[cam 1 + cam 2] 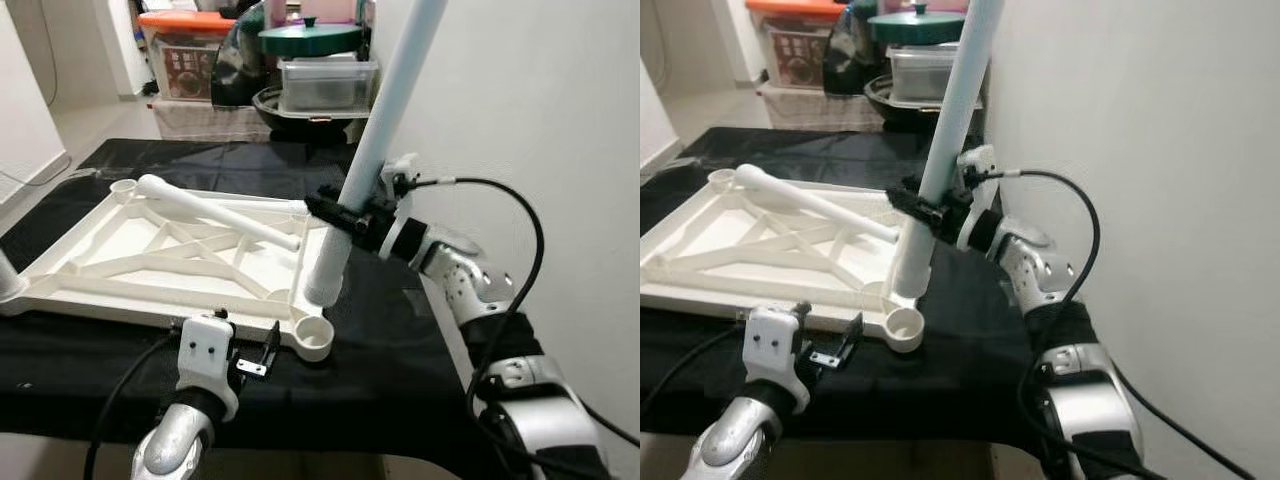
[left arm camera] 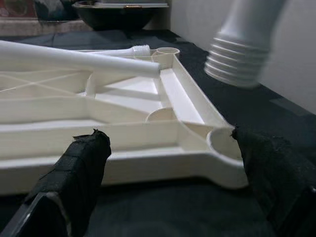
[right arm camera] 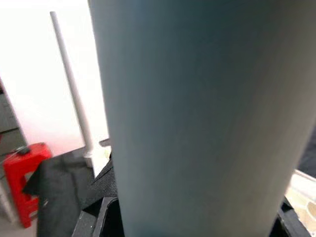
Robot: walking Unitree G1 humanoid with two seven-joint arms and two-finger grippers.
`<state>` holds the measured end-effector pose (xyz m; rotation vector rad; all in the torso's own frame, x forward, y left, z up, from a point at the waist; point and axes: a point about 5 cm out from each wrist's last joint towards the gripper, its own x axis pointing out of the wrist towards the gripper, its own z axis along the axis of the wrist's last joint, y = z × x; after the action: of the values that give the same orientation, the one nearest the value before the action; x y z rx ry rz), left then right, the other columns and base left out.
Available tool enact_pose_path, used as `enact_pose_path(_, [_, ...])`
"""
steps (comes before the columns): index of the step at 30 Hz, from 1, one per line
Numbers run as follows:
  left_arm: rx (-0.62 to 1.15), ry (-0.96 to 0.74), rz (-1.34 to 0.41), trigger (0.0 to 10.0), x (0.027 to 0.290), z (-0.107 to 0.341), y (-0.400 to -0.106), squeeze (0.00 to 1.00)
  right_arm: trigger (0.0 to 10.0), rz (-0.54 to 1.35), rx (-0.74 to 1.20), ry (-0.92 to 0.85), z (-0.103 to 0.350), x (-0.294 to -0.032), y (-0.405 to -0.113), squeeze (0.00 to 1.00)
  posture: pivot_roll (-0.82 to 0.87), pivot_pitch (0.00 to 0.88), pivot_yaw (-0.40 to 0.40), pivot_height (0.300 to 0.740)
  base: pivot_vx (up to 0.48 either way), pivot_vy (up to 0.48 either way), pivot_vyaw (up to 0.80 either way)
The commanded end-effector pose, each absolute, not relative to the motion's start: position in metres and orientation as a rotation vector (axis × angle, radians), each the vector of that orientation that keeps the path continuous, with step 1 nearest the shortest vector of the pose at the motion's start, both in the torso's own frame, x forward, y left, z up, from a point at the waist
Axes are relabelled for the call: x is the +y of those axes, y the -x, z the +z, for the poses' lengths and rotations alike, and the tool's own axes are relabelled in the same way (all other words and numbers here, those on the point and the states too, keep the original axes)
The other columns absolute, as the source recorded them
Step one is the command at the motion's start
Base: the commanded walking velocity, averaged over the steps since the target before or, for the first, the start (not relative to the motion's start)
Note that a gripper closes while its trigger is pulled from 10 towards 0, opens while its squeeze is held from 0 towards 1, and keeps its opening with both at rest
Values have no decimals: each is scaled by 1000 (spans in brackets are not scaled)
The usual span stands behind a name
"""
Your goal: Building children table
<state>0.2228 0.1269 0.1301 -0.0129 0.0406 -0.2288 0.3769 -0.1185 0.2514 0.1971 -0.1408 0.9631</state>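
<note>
Currently my right fingers (image 1: 345,215) clamp a table leg (image 1: 372,160) just above the tabletop's (image 1: 150,265) corner socket (image 1: 314,336), unseated; my left fingers (image 1: 252,357) gape beside it; a second leg (image 1: 215,213) lies loose.

So there's a table (image 1: 400,340) covered in a black cloth (image 1: 120,360), pushed right up against a white wall. Lying flat on the cloth is the white plastic tabletop (image 1: 90,285), flipped underside up so you see the ribs and the round corner sockets. A loose white leg (image 1: 215,212) rests diagonally across it.
</note>
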Motion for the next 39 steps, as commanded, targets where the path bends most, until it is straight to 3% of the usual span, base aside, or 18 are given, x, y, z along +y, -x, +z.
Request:
enact_pose_path(1, [57, 2, -224, 10000, 127, 129, -219, 0, 10000, 946, -164, -184, 256, -116, -380, 0, 98, 84, -55, 740, 0, 0, 0])
enact_pose_path(14, [95, 6, -259, 10000, 119, 130, -209, 0, 10000, 917, -175, -138, 251, -119, -384, 0, 103, 124, -53, 740, 0, 0, 0])
enact_pose_path(34, [113, 0, -263, 10000, 119, 131, -206, 0, 10000, 892, -178, -118, 246, -115, -385, 0, 106, 126, -46, 740, 0, 0, 796])
enact_pose_path(39, [117, 0, -264, 10000, 119, 130, -207, 0, 10000, 807, -168, -150, 246, -119, -390, 0, 106, 122, -45, 740, 0, 0, 0])
